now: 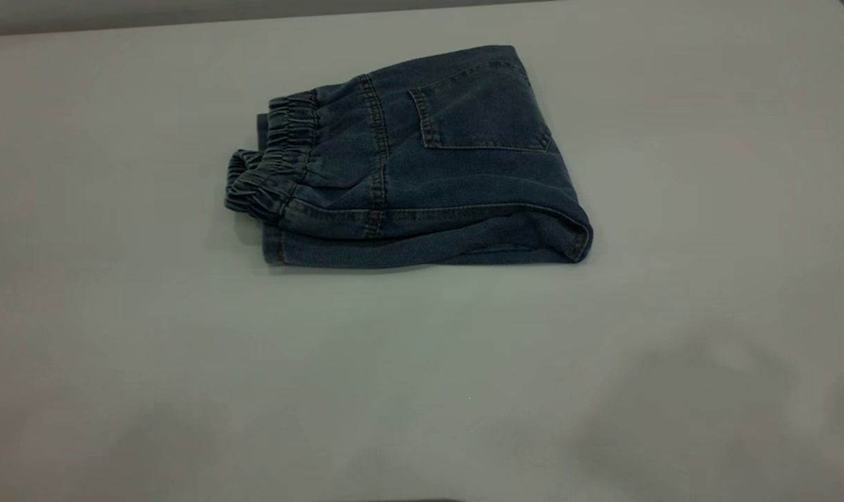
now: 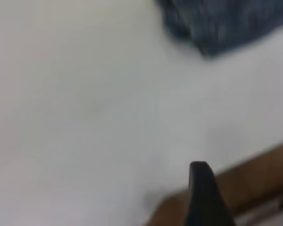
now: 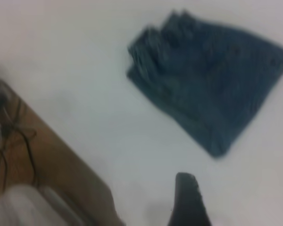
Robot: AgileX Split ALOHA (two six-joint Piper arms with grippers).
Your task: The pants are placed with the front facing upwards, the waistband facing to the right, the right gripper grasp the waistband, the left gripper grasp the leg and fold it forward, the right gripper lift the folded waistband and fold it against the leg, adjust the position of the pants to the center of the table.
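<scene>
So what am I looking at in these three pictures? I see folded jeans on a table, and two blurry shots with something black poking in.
This is a robot with two arms at a table. The sharp picture comes from a camera outside the rig; neither arm shows in it. It shows short blue denim pants folded into a compact bundle, back pocket up, with the gathered waistband at the picture's left.

The blurry pictures come from cameras on the arms' wrists. The black shape in one is part of the left tool; in the other, part of the right tool. Both are away from the pants, over bare table near its wooden edge, holding nothing. Whether they are open or shut cannot be seen.
</scene>
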